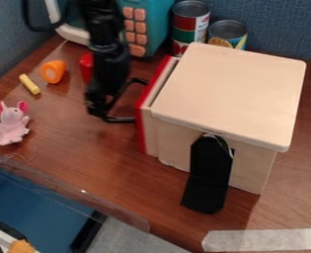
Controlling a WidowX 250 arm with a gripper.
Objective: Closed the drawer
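Left of a pale wooden box (230,94), black hand (97,105) low beside the looped black handle (121,119); impossible to tell whether spread or pressed together, or whether touching. Red-fronted drawer (141,123) close up to the box's left side, with a narrow strip of pale wood between red face and box. Close behind the box, two cans (190,29); near the arm, a teal toy (154,15) with pinkish buttons. Farther left, an orange toy piece (53,71) and pink plush mouse (13,126), with a broad stretch of brown desk (85,153) between mouse and drawer. Along the slanting near edge, a see-through strip (65,190); at lower right, pale tape (270,240).
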